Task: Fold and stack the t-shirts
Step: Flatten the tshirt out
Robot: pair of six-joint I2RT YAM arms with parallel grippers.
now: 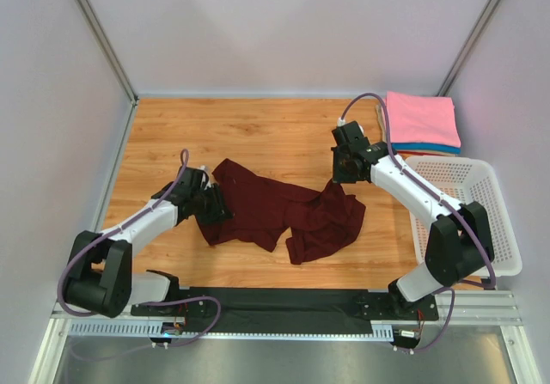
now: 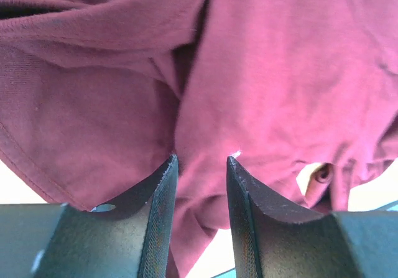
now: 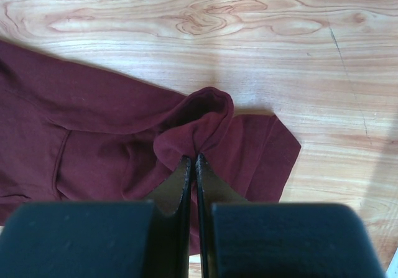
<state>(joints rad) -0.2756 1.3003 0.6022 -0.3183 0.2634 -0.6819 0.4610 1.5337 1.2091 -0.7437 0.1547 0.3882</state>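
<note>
Maroon t-shirt (image 1: 275,212) lies all crumpled in the middle of the wooden surface (image 1: 258,135), spread out flat on its left side and bunched up in a heap on its right side. The left gripper (image 1: 213,205) sits low at the left edge of the maroon t-shirt. In the left wrist view its two black fingers (image 2: 158,191) are spread apart, and dark red cloth shows in the gap between them. I cannot tell if the fingers are squeezing that cloth. The right gripper (image 3: 191,158) is at the top right part of the shirt. Its fingers are pressed together, and they pinch a little fold of the cloth that stands up in a bump at their tips. Bare wood shows just past that bump. In the far right corner of the surface a pink t-shirt (image 1: 421,118) is folded into a neat rectangle. It lies on top of a blue t-shirt (image 1: 430,148), and only the edge of the blue one peeks out. A white basket (image 1: 507,229) with small holes stands at the right side, just in front of that pile and well apart from the maroon shirt.
</note>
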